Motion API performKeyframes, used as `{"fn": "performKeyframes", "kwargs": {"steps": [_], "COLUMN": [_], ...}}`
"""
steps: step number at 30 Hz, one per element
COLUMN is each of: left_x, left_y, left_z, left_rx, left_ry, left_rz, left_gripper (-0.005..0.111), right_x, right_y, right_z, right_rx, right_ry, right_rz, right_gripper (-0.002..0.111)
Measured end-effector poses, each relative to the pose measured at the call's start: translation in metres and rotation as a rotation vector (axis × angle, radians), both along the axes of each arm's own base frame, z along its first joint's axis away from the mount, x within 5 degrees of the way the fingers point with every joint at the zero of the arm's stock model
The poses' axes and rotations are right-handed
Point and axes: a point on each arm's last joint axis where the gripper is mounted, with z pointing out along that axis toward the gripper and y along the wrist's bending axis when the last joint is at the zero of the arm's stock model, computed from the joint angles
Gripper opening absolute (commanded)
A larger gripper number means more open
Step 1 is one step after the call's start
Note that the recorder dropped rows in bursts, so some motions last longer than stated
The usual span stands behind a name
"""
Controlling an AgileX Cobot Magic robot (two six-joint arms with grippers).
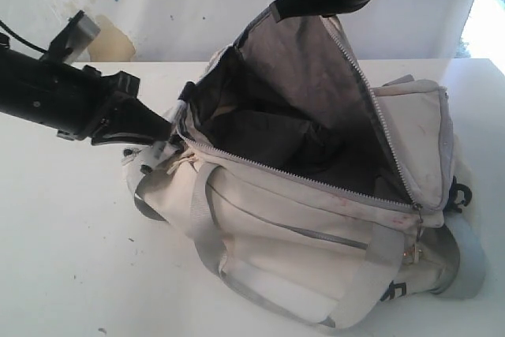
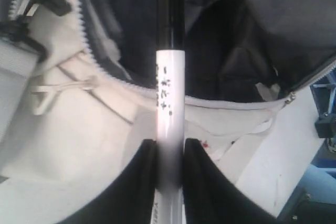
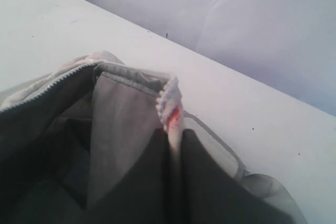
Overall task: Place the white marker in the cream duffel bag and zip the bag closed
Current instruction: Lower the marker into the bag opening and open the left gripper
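Observation:
The cream duffel bag (image 1: 316, 234) lies on the white table with its main zipper undone and its dark grey lining (image 1: 268, 140) showing. My left gripper (image 1: 167, 128) is at the bag's left end, shut on the white marker (image 2: 170, 98). In the left wrist view the marker's black cap (image 2: 170, 11) points over the zipper teeth (image 2: 100, 61) into the dark inside, past the left gripper (image 2: 169, 150). My right gripper (image 1: 278, 10) holds the bag's flap (image 1: 316, 76) lifted high. The right gripper (image 3: 176, 140) is shut on the stained zipper edge (image 3: 170, 106).
Grey webbing handles (image 1: 209, 250) hang down the bag's near side. A beige patch marks the white wall at the back left. A black clip (image 1: 460, 195) sits at the bag's right end. Bare white table (image 1: 71, 234) spreads out to the front left.

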Motion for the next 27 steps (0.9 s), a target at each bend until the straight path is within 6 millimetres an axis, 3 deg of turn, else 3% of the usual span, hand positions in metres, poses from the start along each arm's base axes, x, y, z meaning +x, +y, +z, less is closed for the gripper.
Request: {"fn": "performKeyframes", "kwargs": {"steps": [4, 11, 22, 27], "left_x": [-0.005, -0.005, 0.015, 0.028], "left_y": [-0.025, -0.049, -0.055, -0.058], "left_z": [0.003, 0.005, -0.013, -0.012], "left_rx": [-0.054, -0.200, -0.322, -0.336], "left_ry": [0.032, 0.200, 0.404, 0.414], "left_rz": [0.022, 0.158, 0.373, 0.416], "left_gripper": [0.000, 0.000, 0.000, 0.000], "right_x": [0.000, 0.000, 0.000, 0.000], "right_y": [0.000, 0.000, 0.000, 0.000], "right_z": [0.000, 0.000, 0.000, 0.000], "right_rx": [0.000, -0.002, -0.002, -0.002], "right_ry": [0.000, 0.003, 0.004, 0.004], "right_rz": [0.000, -0.001, -0.001, -0.001], "right_gripper": [0.000, 0.000, 0.000, 0.000]}}
